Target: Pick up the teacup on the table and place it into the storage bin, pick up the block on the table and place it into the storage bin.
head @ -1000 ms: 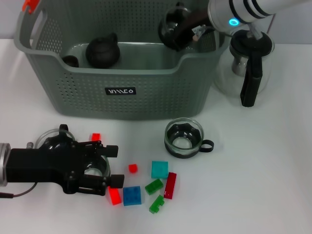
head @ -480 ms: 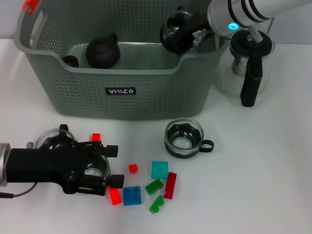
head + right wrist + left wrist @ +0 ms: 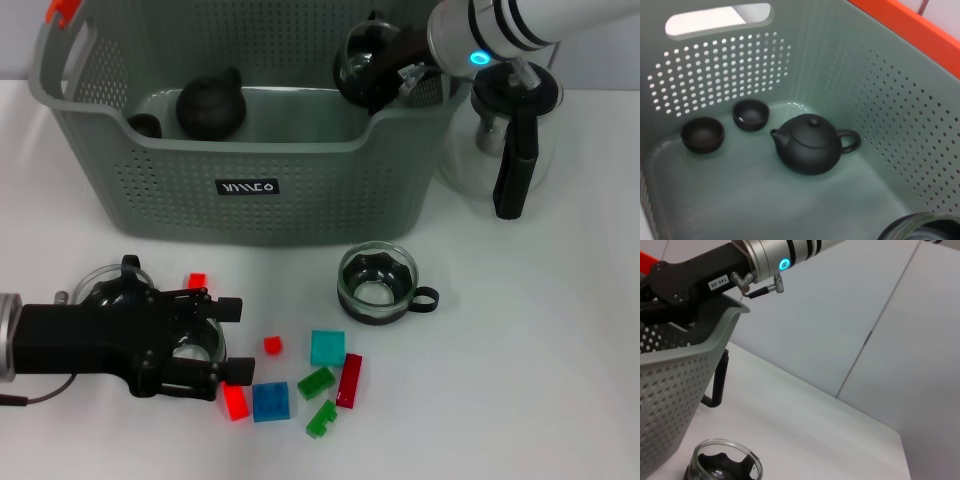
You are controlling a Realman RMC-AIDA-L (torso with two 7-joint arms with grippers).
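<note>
Held teacup (image 3: 362, 57): glass, above the storage bin's (image 3: 300, 190) right end, gripped by the right gripper (image 3: 385, 62).
Table teacup (image 3: 377, 284): before the bin.
Blocks (image 3: 326, 347): scattered nearby.
Left gripper (image 3: 215, 345): low over the table, fingers spread.

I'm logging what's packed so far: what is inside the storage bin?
Inside the storage bin: a dark teapot and two small dark cups. The right gripper holds a glass teacup above it. The near corner is hidden.
</note>
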